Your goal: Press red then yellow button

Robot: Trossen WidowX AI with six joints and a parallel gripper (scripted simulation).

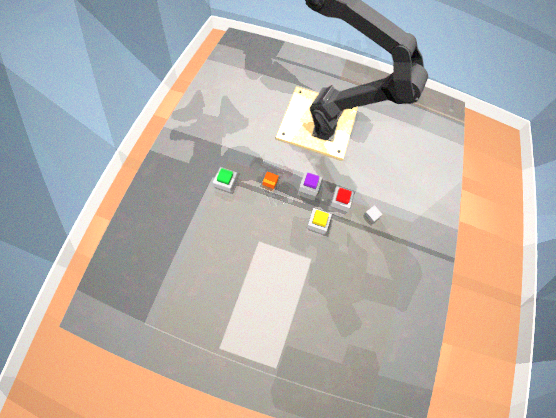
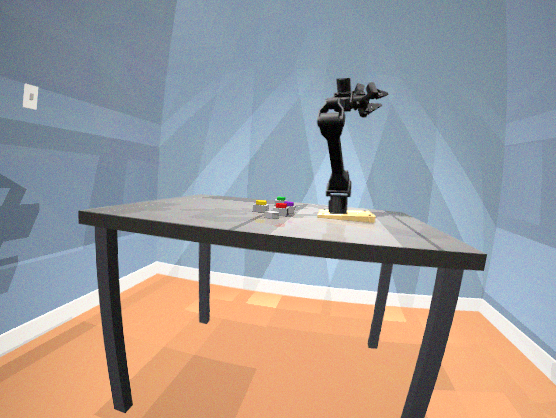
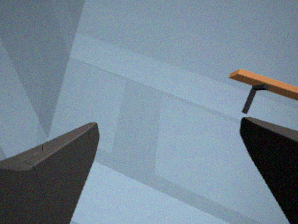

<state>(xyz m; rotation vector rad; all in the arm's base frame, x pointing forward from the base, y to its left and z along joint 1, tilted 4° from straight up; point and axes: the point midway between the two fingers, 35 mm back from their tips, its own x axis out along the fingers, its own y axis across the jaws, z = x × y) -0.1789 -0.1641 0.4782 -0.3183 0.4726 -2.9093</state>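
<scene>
- Top view: dark grey rectangular worktop (image 1: 125,240) carries a loose row of small things in front of the arm's pale wooden square base plate (image 1: 295,122).
- Row from left: green square button on a white housing (image 1: 225,177), small orange cube block (image 1: 270,180), purple square button on a white housing (image 1: 310,181), red square button on a white housing (image 1: 343,196).
- Yellow square button on a white housing (image 1: 319,219) sits just in front of the gap between purple and red, nearer the camera; its housing is close to the red one, whether touching I cannot tell.
- Small white cube block (image 1: 373,214) lies to the right of the red button, apart from it.
- Black jointed robot arm (image 1: 400,75) rises from the plate and runs out of the top of the frame; end effector is out of this view.
- Exterior view: the arm (image 2: 336,150) stands tall on its plate (image 2: 357,216), folded at the top, with the black two-fingered end effector (image 2: 375,102) held high over the worktop (image 2: 200,220), pointing away from the buttons.
- Yellow button (image 2: 260,203) and red button (image 2: 281,205) sit well below and to the left of it; nothing touches them.
- Wrist view: two dark fingers frame the lower corners, spread wide apart, with only blue wall between them. Nothing is held.
- A thin orange wall shelf on a dark bracket (image 3: 265,84) shows at upper right.
</scene>
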